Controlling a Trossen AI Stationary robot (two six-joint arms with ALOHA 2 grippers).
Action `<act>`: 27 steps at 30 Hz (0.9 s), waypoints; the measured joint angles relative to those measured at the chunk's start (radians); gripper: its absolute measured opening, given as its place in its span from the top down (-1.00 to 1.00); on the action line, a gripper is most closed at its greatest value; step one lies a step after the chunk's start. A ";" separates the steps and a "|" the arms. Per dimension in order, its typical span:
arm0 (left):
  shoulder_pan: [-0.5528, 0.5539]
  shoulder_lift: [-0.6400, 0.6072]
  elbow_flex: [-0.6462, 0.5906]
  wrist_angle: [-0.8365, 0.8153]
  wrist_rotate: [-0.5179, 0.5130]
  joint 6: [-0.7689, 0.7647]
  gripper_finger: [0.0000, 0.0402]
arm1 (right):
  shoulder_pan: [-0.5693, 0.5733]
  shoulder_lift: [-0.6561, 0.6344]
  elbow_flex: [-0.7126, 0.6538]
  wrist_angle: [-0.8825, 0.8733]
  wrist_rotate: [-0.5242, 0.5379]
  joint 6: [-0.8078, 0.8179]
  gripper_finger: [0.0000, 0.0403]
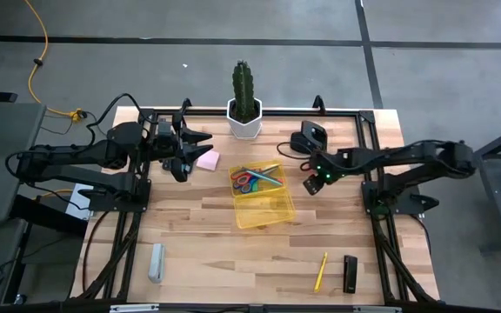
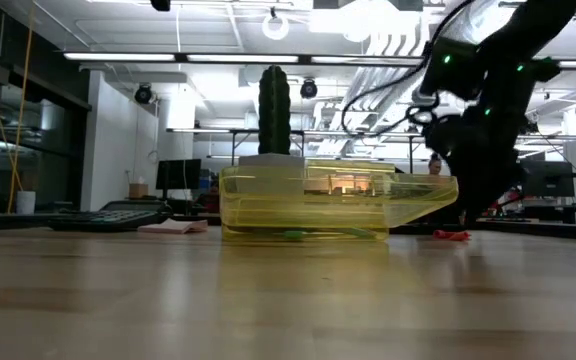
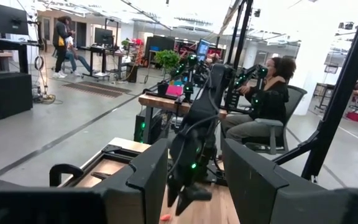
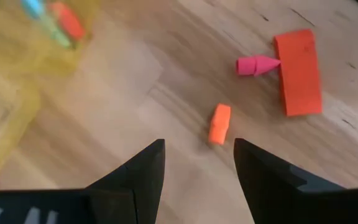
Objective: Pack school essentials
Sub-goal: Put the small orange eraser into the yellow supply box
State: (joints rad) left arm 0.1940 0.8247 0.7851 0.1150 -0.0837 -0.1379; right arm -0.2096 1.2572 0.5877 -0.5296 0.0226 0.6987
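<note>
A clear yellow box [image 1: 263,202] sits mid-table and holds red-handled and blue-handled scissors [image 1: 252,178]. The pink sticky-note pad [image 1: 207,160] lies flat beside my left gripper [image 1: 191,150], which is open and hovers level over the table's far left part [image 3: 194,180]. My right gripper [image 1: 313,181] is open and points down at the table right of the box. In the right wrist view its fingers [image 4: 197,168] stand just short of a small orange piece [image 4: 219,123]. A pink cone-shaped piece [image 4: 257,65] and an orange-red block [image 4: 298,71] lie beyond. A yellow pencil [image 1: 321,271] lies near the front edge.
A cactus in a white pot [image 1: 243,106] stands at the far edge. The black calculator [image 1: 310,137] lies far left, the grey block [image 1: 156,262] near left, a black oblong object [image 1: 350,274] near right. A seated person [image 3: 266,106] shows beyond the table.
</note>
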 joint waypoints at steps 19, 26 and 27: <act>0.000 0.000 0.000 -0.008 -0.003 -0.007 0.30 | -0.014 0.160 0.001 0.092 0.080 0.045 0.09; 0.000 0.000 0.000 -0.007 -0.007 -0.007 0.30 | -0.015 0.161 0.001 0.093 0.082 0.045 0.13; 0.000 0.000 0.000 -0.007 -0.007 -0.007 0.30 | -0.015 0.161 0.001 0.090 0.083 0.045 0.16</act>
State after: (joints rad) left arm 0.1940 0.8249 0.7853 0.1078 -0.0910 -0.1452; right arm -0.2245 1.4181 0.5884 -0.4393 0.1051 0.7437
